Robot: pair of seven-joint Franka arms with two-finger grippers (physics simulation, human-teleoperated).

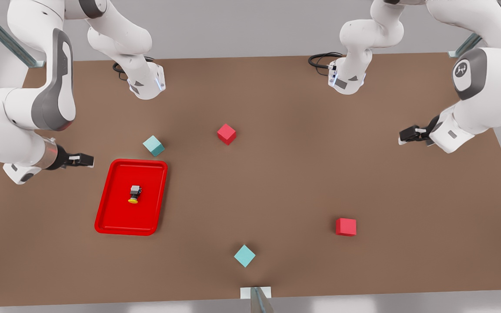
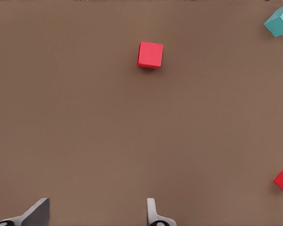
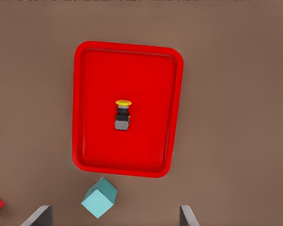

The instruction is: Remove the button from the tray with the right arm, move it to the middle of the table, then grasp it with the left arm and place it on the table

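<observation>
I see the button (image 1: 135, 194) lying on its side in the middle of the red tray (image 1: 108, 216). My right gripper (image 1: 81, 160) hangs just beside the tray's far corner, above the table (image 1: 285, 182), fingers spread wide, holding nothing. A teal cube (image 1: 154, 145) sits near it. My left gripper (image 1: 409, 134) waits well apart, over bare table, fingers wide too. A red cube (image 1: 346, 227) lies out ahead of it.
</observation>
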